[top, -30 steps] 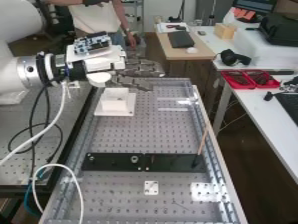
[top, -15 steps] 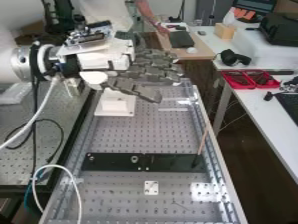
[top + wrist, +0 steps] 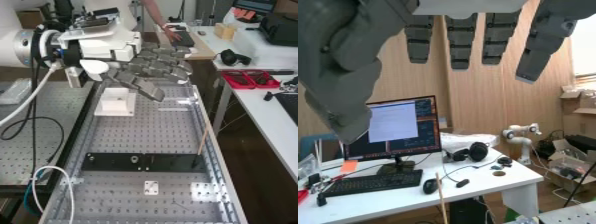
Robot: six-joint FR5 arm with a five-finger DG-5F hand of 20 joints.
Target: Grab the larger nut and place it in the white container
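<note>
The hand [image 3: 151, 65] is over the far part of the perforated bench in the high view, above and a little beyond the white container [image 3: 115, 104]. Its fingers are extended and hold nothing. In the wrist view, the hand [image 3: 461, 41] hangs with straight, separated fingers and its thumb apart from them. The container stands on a white square base; what lies inside cannot be made out. On the flat black bar [image 3: 169, 163] I see the bearing [image 3: 134, 159] and, farther left, the smaller nut [image 3: 91, 157].
A thin wooden stick [image 3: 203, 141] rises from the bar's right end. Nearer stands a small white plate [image 3: 151, 188] on the bench. White and black cables loop at the left. A side table [image 3: 256, 100] at the right carries red trays [image 3: 249, 80] and headphones [image 3: 233, 57].
The hand has turned, so its fingers, edge-on before, now show fanned out. Its fingertips have shifted right in the high view, and the hand has risen.
</note>
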